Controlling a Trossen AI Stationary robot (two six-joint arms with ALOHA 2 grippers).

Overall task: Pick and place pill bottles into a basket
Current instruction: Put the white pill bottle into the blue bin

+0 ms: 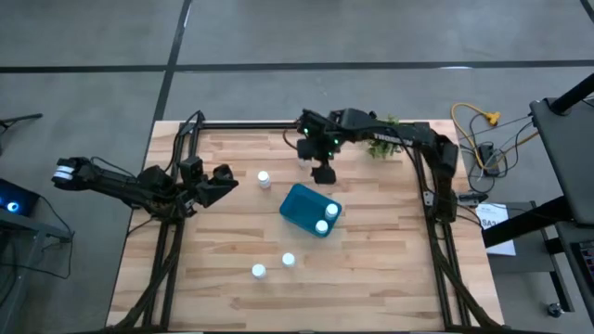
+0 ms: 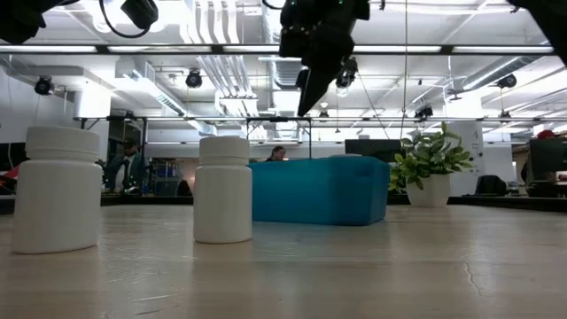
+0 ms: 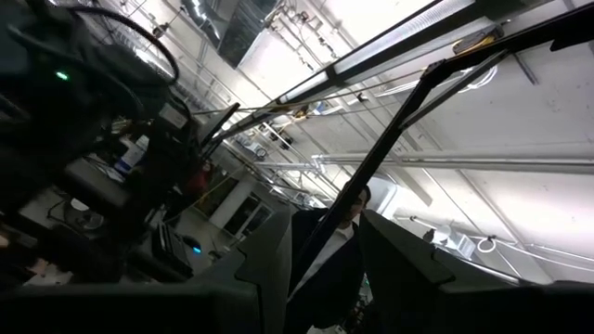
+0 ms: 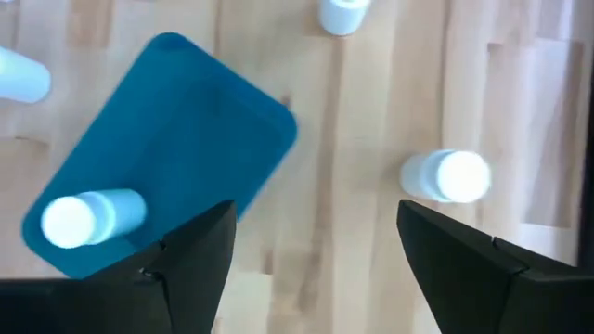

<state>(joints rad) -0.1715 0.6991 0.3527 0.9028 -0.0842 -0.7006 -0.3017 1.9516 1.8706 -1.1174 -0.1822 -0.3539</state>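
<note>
- Two bottles (image 1: 258,271) stand at the table's near edge, apart from the basket (image 1: 301,206), which already holds two.
- A lone bottle (image 1: 264,179) stands beyond the basket's left side.
- Right gripper (image 1: 322,173) hangs wide open, empty; centre it over the bottle behind the basket before descending.
- Left gripper (image 1: 221,178) waits left; partly open.

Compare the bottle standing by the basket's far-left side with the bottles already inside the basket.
The lone bottle stands on the bare table, apart from the basket; the two basket bottles sit inside it at one end. The lone bottle stands by itself, while the basket bottles are packed side by side. The lone bottle is upright; how the basket bottles stand is not clear. All are small, white and capped.
</note>
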